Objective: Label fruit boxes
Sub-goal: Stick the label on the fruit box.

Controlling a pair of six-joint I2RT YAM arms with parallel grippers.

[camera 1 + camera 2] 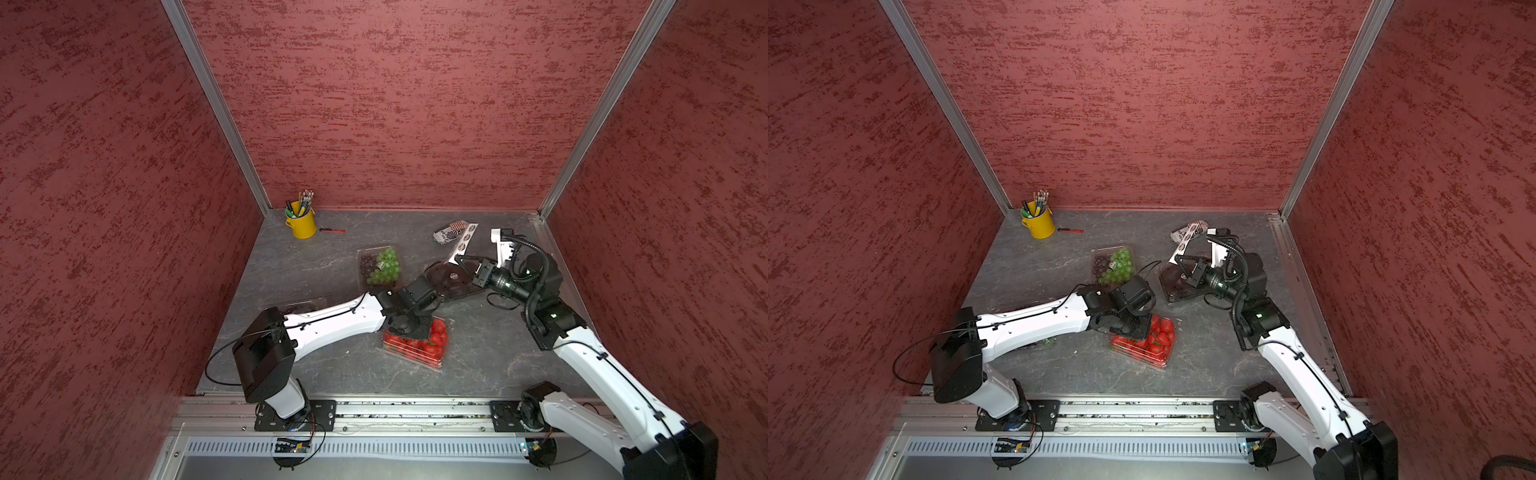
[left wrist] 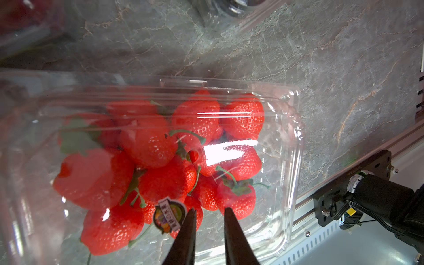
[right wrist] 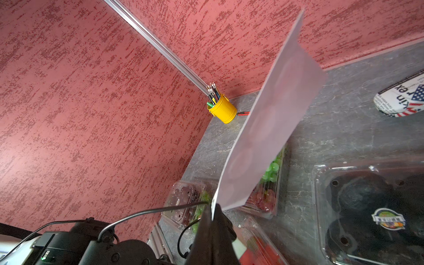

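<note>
A clear fruit box of red strawberries (image 2: 183,149) lies near the table's middle (image 1: 428,345). My left gripper (image 2: 209,210) hangs just over its lid, open by a narrow gap with nothing between the fingers. A round sticker (image 2: 168,214) sits on the lid beside one fingertip. My right gripper (image 3: 212,211) is shut on the bottom edge of a white sticker sheet (image 3: 270,128), held upright above the box of dark round fruit (image 1: 451,282), which bears a sticker (image 3: 387,221). A box of green and purple grapes (image 1: 380,266) lies farther back. Another box (image 1: 303,305) is mostly hidden under my left arm.
A yellow pencil cup (image 1: 301,222) stands in the back left corner with a red pen (image 1: 332,230) beside it. A crumpled printed wrapper (image 1: 446,232) lies at the back right. Red walls close in three sides, and an aluminium rail (image 1: 395,409) runs along the front.
</note>
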